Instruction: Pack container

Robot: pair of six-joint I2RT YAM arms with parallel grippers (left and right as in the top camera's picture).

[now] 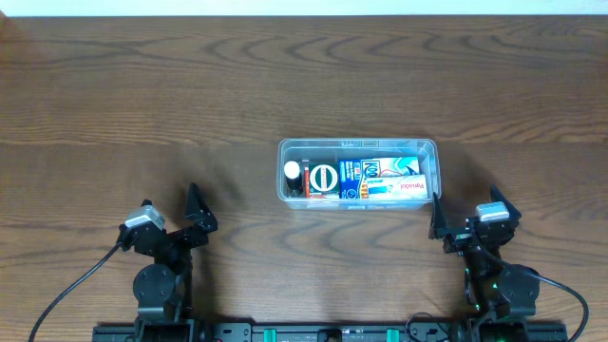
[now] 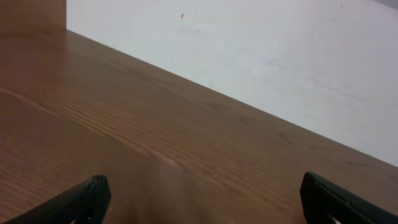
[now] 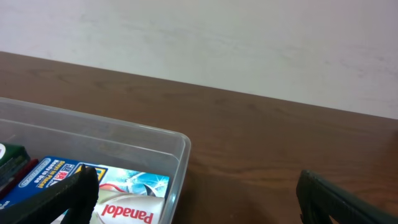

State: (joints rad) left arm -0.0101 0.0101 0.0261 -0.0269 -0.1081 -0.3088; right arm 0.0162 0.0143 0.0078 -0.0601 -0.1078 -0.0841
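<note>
Overhead: both arms folded low at the near edge of the wooden table (image 1: 142, 95), wrists pointing away from the base. left gripper (image 1: 171, 207) has its fingers spread wide, nothing between them. right gripper (image 1: 467, 207) likewise spread, empty. The clear container (image 1: 429, 147) sits just ahead of the right gripper and to its left, its right end near the inner finger; it is well to the right of the left gripper. Inside it: white-capped bottle (image 1: 292, 171) at the end farthest from the right gripper, then a round green-and-white label (image 1: 324, 177), a blue box (image 1: 366, 168) and a Panadol box (image 1: 399, 189). The other print is too small to read.

Left wrist: left gripper (image 2: 204, 186) open, only the two black fingertips (image 2: 93, 190) showing at the bottom corners. Bare wood ahead, white wall (image 2: 249, 50) beyond.

Right wrist: right gripper (image 3: 198, 186) open, not touching anything. The container's corner (image 3: 180, 146) lies just ahead, between the fingers and toward the left one. "Panadol" (image 3: 127, 214) reads upside down in red on the white box; blue box (image 3: 50, 174) lies left of it, its text unreadable.
</note>
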